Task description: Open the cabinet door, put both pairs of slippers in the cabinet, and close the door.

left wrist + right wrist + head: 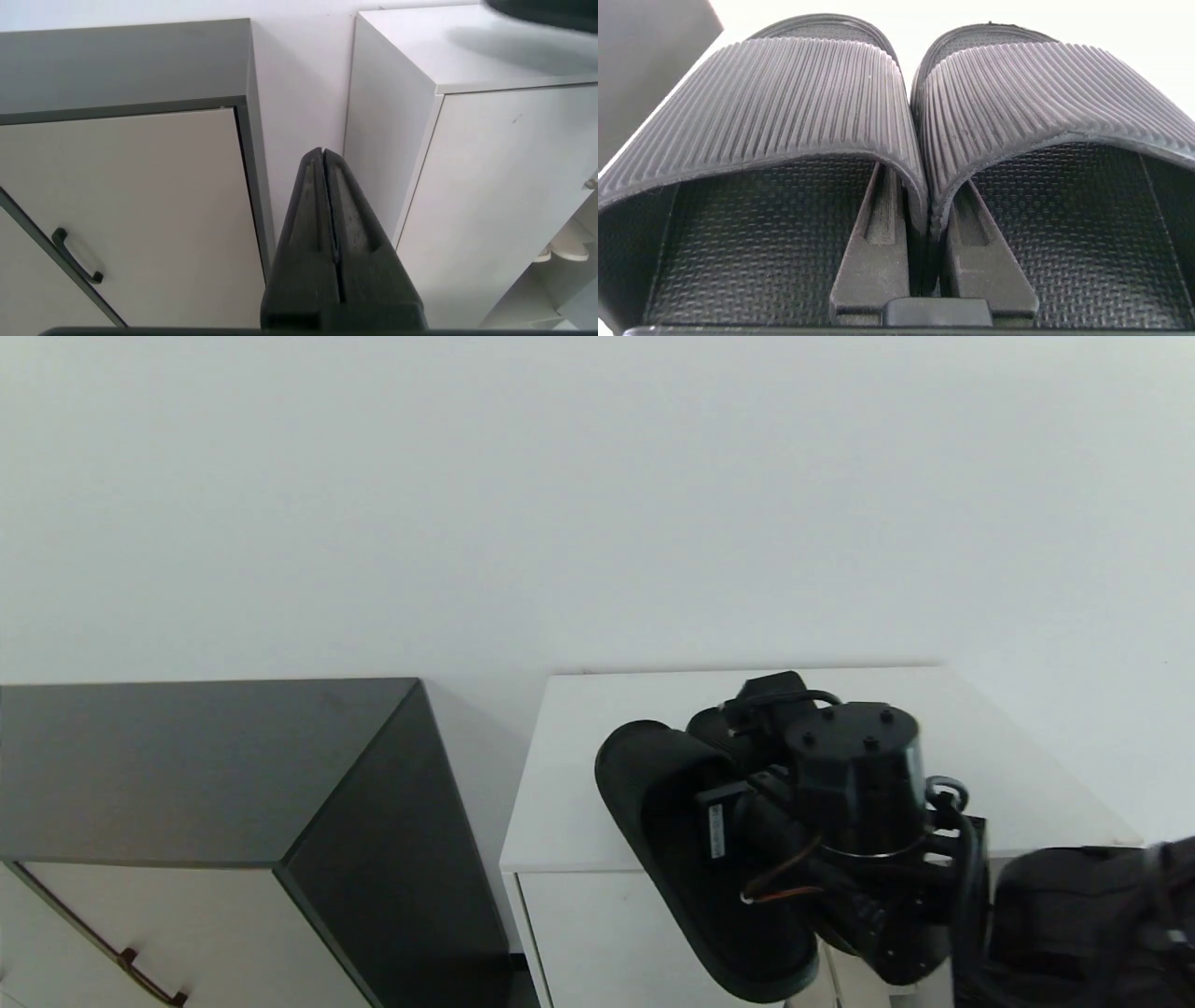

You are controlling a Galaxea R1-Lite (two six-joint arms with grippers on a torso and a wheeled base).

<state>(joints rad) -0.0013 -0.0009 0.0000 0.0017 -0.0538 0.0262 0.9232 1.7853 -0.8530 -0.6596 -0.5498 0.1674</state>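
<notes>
Farthest to the left stood a dark grey cabinet [205,756] with pale door fronts, one of them carrying a slim dark handle [77,257]. Beside it the left gripper [325,159] hung with its two fingers pressed flat together and nothing between them, its tip pointing at the narrow gap between the two pieces of furniture. A plain white wall [597,504] ran behind both.

Right of that gap stood the white cabinet [579,775], its top bare toward the near left corner. In the left wrist view pale shelves [565,257] showed at the far edge of its front panel; whether a door stood open there I could not tell.

Further right, the pair of black slippers [672,840] was held off the ground in front of the white cabinet, tilted lengthwise and crossing the front edge of its top in the head view. The right gripper [922,182] had them: one finger sat inside each slipper, and the two fingers clamped the neighbouring ribbed straps together, so the slippers lay side by side, touching along their inner edges.
</notes>
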